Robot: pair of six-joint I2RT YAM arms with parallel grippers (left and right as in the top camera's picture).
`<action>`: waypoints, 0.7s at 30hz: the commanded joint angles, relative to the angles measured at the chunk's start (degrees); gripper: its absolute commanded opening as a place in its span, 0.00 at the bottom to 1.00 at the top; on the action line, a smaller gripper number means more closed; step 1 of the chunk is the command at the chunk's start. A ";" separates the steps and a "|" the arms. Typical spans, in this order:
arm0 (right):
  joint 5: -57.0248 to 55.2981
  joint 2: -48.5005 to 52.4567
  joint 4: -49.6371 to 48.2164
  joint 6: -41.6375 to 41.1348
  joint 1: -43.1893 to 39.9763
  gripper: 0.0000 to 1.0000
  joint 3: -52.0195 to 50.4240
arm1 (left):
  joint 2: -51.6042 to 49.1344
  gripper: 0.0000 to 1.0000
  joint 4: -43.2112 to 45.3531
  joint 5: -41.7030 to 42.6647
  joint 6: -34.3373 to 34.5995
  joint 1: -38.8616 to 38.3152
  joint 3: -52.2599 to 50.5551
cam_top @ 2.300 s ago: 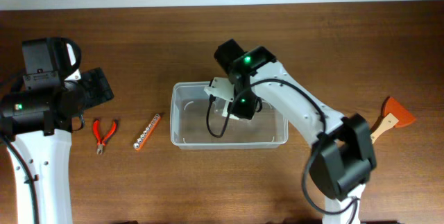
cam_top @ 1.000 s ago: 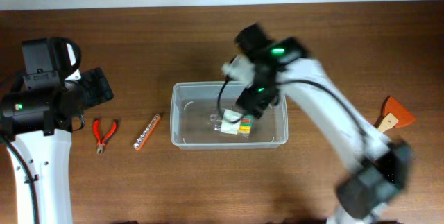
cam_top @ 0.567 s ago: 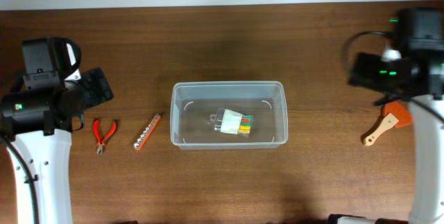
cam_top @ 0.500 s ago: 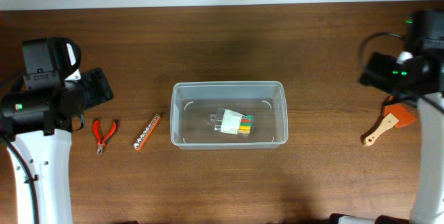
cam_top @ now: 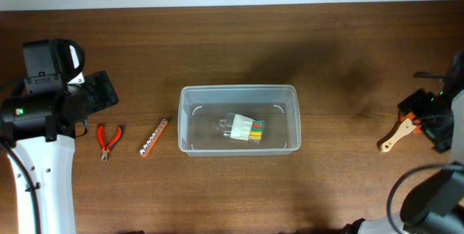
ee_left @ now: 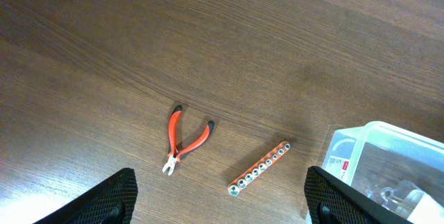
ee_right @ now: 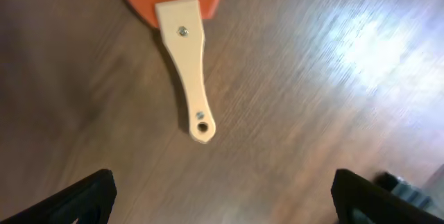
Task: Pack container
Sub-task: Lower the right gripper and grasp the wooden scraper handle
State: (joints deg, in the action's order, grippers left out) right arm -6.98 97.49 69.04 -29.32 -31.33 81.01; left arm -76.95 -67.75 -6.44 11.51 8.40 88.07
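Left gripper is hovering over the dark brown wooden table at the left edge, jaws spread, nothing between them. Directly under its wrist view, the small pliers with red handles are lying flat. Just to their right, the orange strip holding a row of small metal sockets is lying at a slant. Both are sitting outside the tub, the strip close beside it.

Centre: the clear, lidless rectangular plastic container with rounded corners and a thick rim is sitting upright. It is holding one item, a small clear packet with coloured pieces, lying on the floor of the tub.

Judgement: the tub is looking light and thin-walled, likely flexing if squeezed mid-wall and slick to the fingers. The rim is offering the stiffest hold, one finger inside and one outside.

Right: a scraper with an orange blade and pale wooden handle is lying on the table. Right gripper is hanging above it, jaws spread wide, gripping nothing.
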 commanded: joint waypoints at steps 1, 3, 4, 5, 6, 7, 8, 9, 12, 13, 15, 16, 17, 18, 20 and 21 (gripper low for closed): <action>2.08 2.51 -3.02 0.94 -0.46 0.99 -3.76 | -0.24 0.79 -0.02 -0.44 -0.92 0.24 -0.20; 2.10 3.98 -4.72 1.22 -0.46 0.99 -5.07 | -0.24 0.80 -0.02 -0.44 -0.92 0.24 -0.17; 2.12 4.70 -5.73 1.68 -0.46 0.99 -5.68 | -0.24 0.79 -0.02 -0.44 -0.92 0.24 -0.17; 2.10 5.40 -6.58 1.68 -0.46 0.99 -6.16 | -0.24 0.80 -0.02 -0.44 -0.92 0.24 -0.20; 2.29 6.12 -7.54 1.97 -0.46 0.99 -6.62 | -0.24 0.80 -0.02 -0.44 -0.92 0.24 -0.20; 2.34 6.78 -8.48 2.34 -0.46 0.99 -7.08 | -0.24 0.80 -0.02 -0.44 -0.92 0.24 -0.17; 2.34 7.32 -9.33 2.93 -0.46 0.99 -7.50 | -0.24 0.80 -0.02 -0.44 -0.92 0.24 -0.20; 2.34 7.93 -10.19 3.56 -0.46 0.99 -7.91 | -0.24 0.80 -0.02 -0.44 -0.92 0.24 -0.20; 2.51 9.64 -13.49 5.14 -0.46 0.99 -9.55 | -0.24 0.80 -0.02 -0.42 -0.90 0.24 -0.20; 2.51 10.10 -14.21 5.38 -0.46 0.99 -9.86 | -0.24 0.80 -0.02 -0.42 -0.90 0.24 -0.17; 2.58 11.26 -15.50 5.55 -0.46 0.99 -10.25 | -0.24 0.80 0.00 -0.44 -0.92 0.24 -0.17; 2.78 11.80 -16.06 6.08 -0.46 0.99 -10.32 | -0.24 0.80 -0.02 -0.42 -0.90 0.24 -0.20; 3.50 12.44 -16.70 6.88 -0.46 0.99 -10.32 | -0.24 0.80 -0.02 -0.44 -0.90 0.24 -0.20; 4.02 12.94 -17.29 7.48 -0.46 0.99 -10.32 | -0.24 0.80 0.00 -0.44 -0.90 0.24 -0.20; 4.74 13.73 -17.99 7.93 -0.46 0.99 -10.32 | -0.24 0.80 -0.02 -0.44 -0.90 0.24 -0.20; 4.96 14.16 -18.38 7.93 -0.46 0.99 -10.32 | -0.24 0.80 -0.02 -0.44 -0.90 0.24 -0.20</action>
State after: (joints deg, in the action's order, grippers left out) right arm -3.64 109.97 51.35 -23.07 -31.73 71.22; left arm -76.95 -67.77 -6.42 11.51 8.40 88.07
